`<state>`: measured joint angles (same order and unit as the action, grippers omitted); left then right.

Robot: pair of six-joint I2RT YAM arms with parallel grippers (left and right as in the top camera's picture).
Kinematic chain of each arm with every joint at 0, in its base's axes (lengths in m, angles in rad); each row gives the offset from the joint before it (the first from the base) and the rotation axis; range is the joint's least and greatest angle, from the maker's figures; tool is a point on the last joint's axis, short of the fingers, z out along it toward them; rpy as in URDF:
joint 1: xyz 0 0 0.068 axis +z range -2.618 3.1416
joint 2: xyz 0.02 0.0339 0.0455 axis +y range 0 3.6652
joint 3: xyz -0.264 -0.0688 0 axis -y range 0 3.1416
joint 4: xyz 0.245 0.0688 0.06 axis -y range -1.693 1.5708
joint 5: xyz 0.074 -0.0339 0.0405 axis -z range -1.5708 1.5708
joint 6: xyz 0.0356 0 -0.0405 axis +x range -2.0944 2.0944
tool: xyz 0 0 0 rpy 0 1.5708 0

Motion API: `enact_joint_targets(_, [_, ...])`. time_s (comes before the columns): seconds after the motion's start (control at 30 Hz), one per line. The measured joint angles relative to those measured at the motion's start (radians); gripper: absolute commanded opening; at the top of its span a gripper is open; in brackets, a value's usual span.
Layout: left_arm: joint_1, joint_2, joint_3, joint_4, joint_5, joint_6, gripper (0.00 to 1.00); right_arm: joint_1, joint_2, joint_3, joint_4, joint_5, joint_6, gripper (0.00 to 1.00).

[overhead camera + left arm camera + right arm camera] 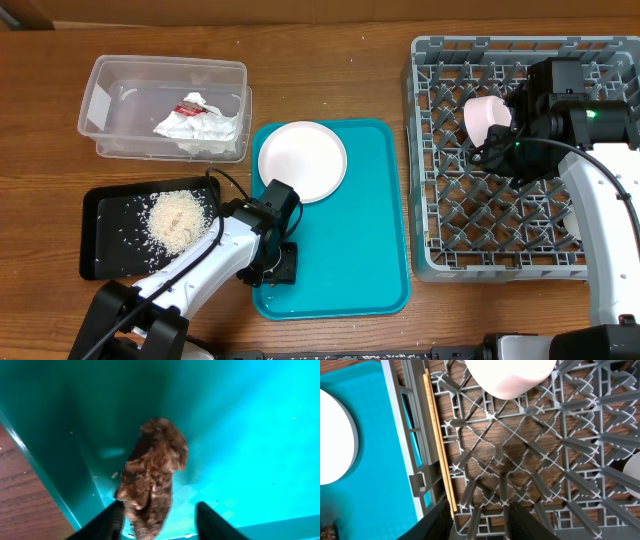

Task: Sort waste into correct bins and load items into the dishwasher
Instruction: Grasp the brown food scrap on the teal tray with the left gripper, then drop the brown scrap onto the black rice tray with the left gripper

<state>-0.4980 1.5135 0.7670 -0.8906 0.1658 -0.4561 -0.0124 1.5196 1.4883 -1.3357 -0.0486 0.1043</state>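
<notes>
Left pincer (159,510) spread, straddling brown food scrap (152,475) on teal tray (250,435) near its edge; one finger touching scrap, other just apart; right pincer (477,522) spread, empty, over grey dish rack (545,460); pinkish bowl (485,117) in rack; white plate (302,160) on teal tray; wrapper (200,125) in clear tub (110,80); rice (178,218) on black tray (100,250).

Table (330,60): one, brown wood-grain top, reaching past the left and right edges of the overhead view, grain running left to right. Finish: mid-brown with darker streaks. Light: even, from above, casting only short, soft shadows on the wood.
</notes>
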Motion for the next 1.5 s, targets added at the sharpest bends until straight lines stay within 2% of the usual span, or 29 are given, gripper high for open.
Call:
enact_joint_targets(0.17, [0.000, 0.000, -0.002, 0.000, 0.003, -0.043, 0.28, 0.000, 0.000, 0.000, 0.000, 0.000, 0.000, 0.39])
enact_joint_targets(0.33, [0.000, 0.000, -0.003, 0.000, 0.010, -0.067, 0.05, 0.000, 0.000, 0.000, -0.002, 0.000, 0.000, 0.39])
enact_joint_targets(0.6, [0.000, 0.000, 0.002, -0.006, 0.017, -0.093, 0.04, 0.000, 0.000, 0.000, -0.003, 0.000, 0.000, 0.39])
enact_joint_targets(0.83, [0.034, -0.030, 0.135, -0.154, -0.093, -0.093, 0.04, 0.000, 0.000, 0.000, -0.012, 0.000, 0.000, 0.39])
enact_joint_targets(1.0, [0.199, -0.104, 0.276, -0.198, -0.197, -0.088, 0.04, 0.000, 0.000, 0.000, -0.012, 0.000, 0.000, 0.39])
enact_joint_targets(1.3, [0.707, -0.089, 0.300, -0.109, -0.264, -0.061, 0.04, 0.000, 0.000, 0.000, -0.012, -0.012, 0.000, 0.40])
enact_joint_targets(1.5, [0.817, 0.035, 0.300, -0.053, -0.283, -0.058, 0.04, 0.000, 0.000, 0.000, -0.011, -0.076, 0.000, 0.39])
